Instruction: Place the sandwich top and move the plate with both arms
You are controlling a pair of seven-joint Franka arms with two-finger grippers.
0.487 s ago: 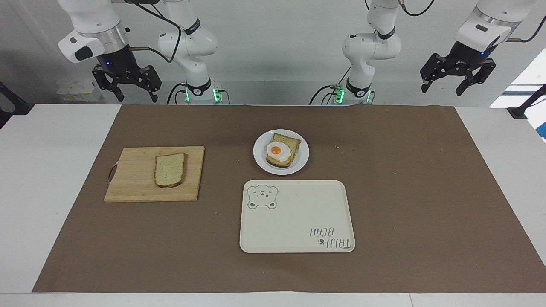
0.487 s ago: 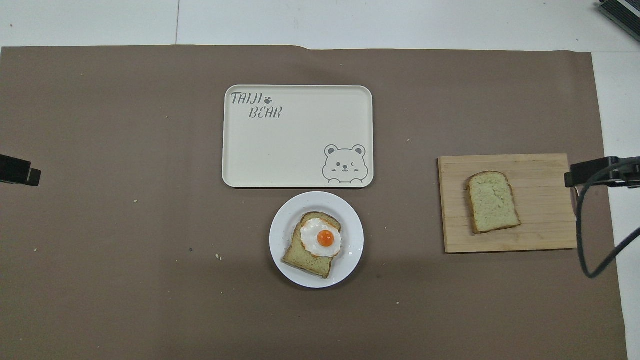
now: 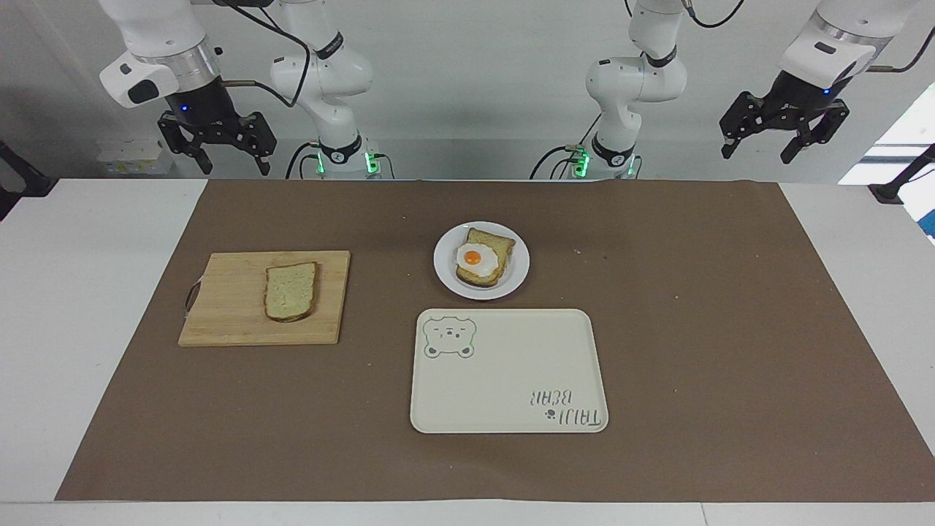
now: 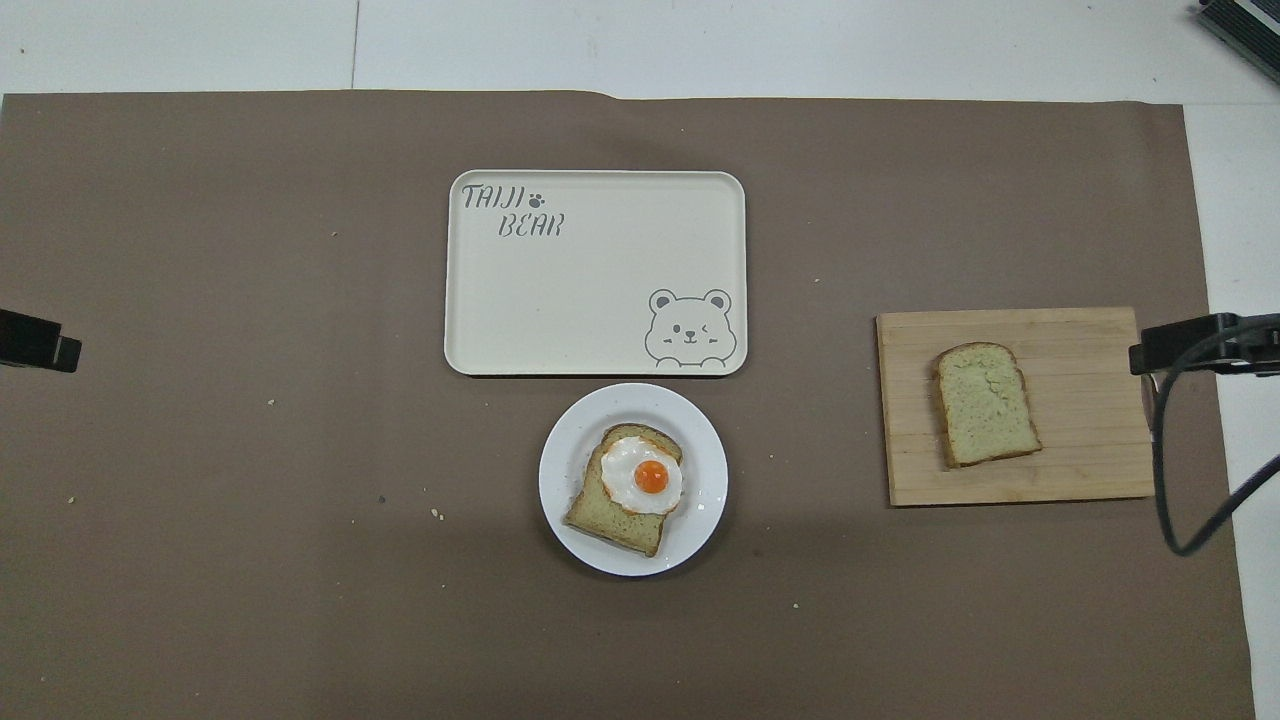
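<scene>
The sandwich top (image 3: pixel 291 291), a plain slice of bread, lies on a wooden cutting board (image 3: pixel 226 307) toward the right arm's end of the table; it also shows in the overhead view (image 4: pixel 988 403). The white plate (image 3: pixel 447 274) sits mid-table and carries a bread slice with a fried egg (image 3: pixel 482 257); the overhead view shows the plate (image 4: pixel 560 470) too. My right gripper (image 3: pixel 234 162) is open and empty, raised at the right arm's end of the table, by the mat's edge. My left gripper (image 3: pixel 757 155) is open and empty, raised at the left arm's end. Both arms wait.
A cream bear-print tray (image 3: pixel 511 380) lies just farther from the robots than the plate, and shows in the overhead view (image 4: pixel 600 290). A brown mat (image 3: pixel 694 329) covers most of the table. Only the tips of the left gripper (image 4: pixel 40 340) and right gripper (image 4: pixel 1195 345) show overhead.
</scene>
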